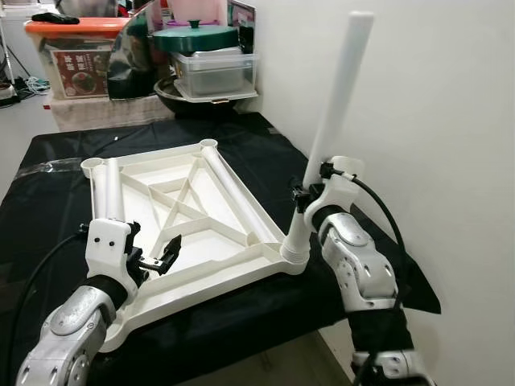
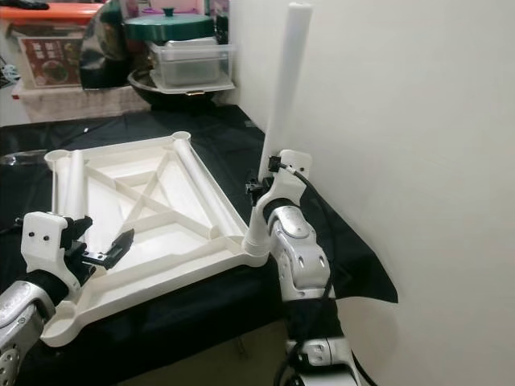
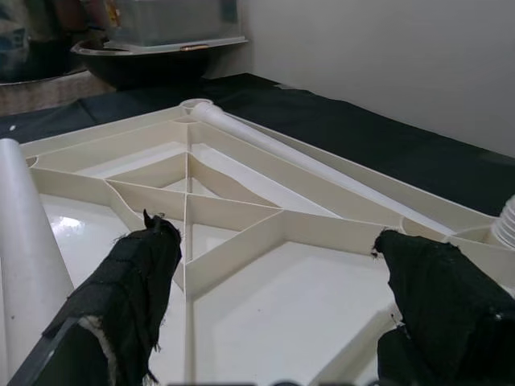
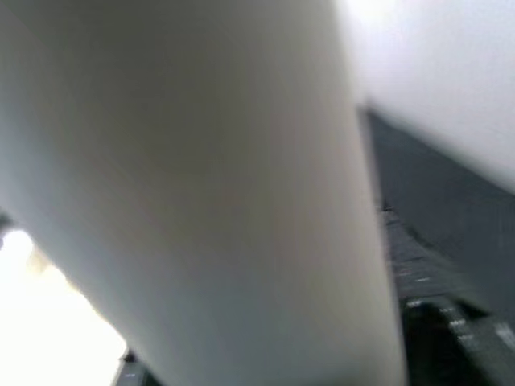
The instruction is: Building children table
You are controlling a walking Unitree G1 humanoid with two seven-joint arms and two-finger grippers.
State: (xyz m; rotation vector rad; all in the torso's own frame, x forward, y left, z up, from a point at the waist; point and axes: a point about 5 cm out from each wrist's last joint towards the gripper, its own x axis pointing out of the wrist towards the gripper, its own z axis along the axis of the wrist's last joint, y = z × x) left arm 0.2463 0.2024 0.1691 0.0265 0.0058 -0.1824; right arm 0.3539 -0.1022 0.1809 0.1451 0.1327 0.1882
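A white ribbed children's tabletop (image 1: 211, 245) lies upside down on a black-clothed table (image 1: 265, 153). One white table leg (image 1: 338, 96) stands tilted in the near right corner socket (image 1: 294, 253). My right gripper (image 1: 306, 197) is shut on its lower part, and the leg (image 4: 201, 185) looms close in the right wrist view. Two more legs lie on the tabletop, one along the left edge (image 1: 111, 189) and one along the right edge (image 1: 233, 193). My left gripper (image 1: 165, 259) hovers open over the near left part, with its fingers (image 3: 137, 273) wide apart above the ribs.
At the back stand an orange-lidded box (image 1: 76, 56), a clear plastic container (image 1: 216, 72) under a green lid (image 1: 195, 36), and a black bowl (image 1: 193, 100). A white wall (image 1: 451, 121) runs close along the right. The cloth's front edge (image 1: 241, 338) is near me.
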